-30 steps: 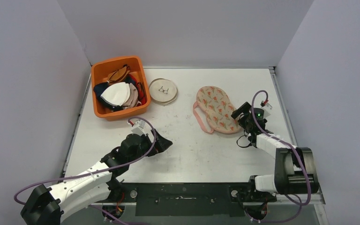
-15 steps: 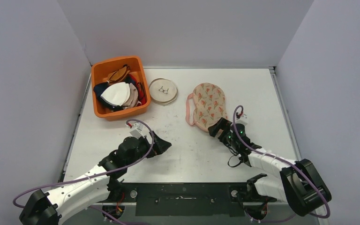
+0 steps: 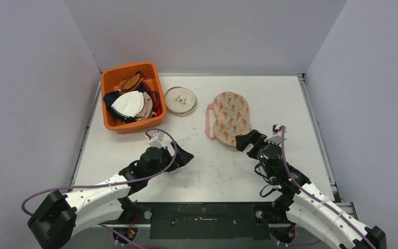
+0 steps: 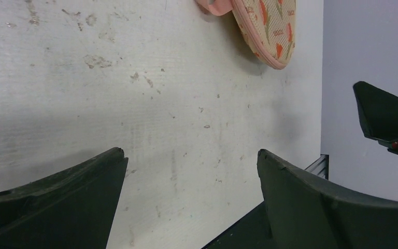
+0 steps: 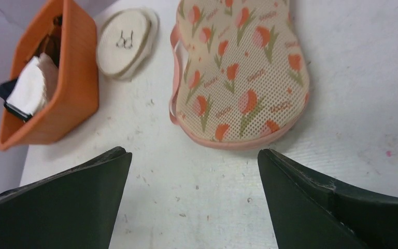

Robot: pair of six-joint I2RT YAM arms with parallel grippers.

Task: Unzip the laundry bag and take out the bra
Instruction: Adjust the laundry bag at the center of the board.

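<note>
The white table point(image 3: 212, 171) is scuffed and speckled. The left arm point(image 3: 98, 189) reaches from the near left corner toward the middle, and the right arm point(image 3: 311, 205) reaches from the near right toward the bag.

An orange bin point(image 3: 105, 98) stands at the far left, filled with white, tan, dark and red cloth pieces. The laundry bag point(image 3: 231, 115), cream mesh with red tulips and pink trim, lies flat right of centre on the far half of the table. A pink strap loops along its left edge. It looks zipped all round, though the zip itself is too small to make out, and the mesh shows no bra.

A round cream case point(image 3: 180, 100) sits between bin and bag, just beside the bin.

The right gripper point(image 3: 250, 142) hangs just short of the bag's near end, jaws spread wide and holding nothing. The left gripper point(image 3: 184, 157) hangs low over bare table, well apart from the bag, also wide apart and empty.
</note>
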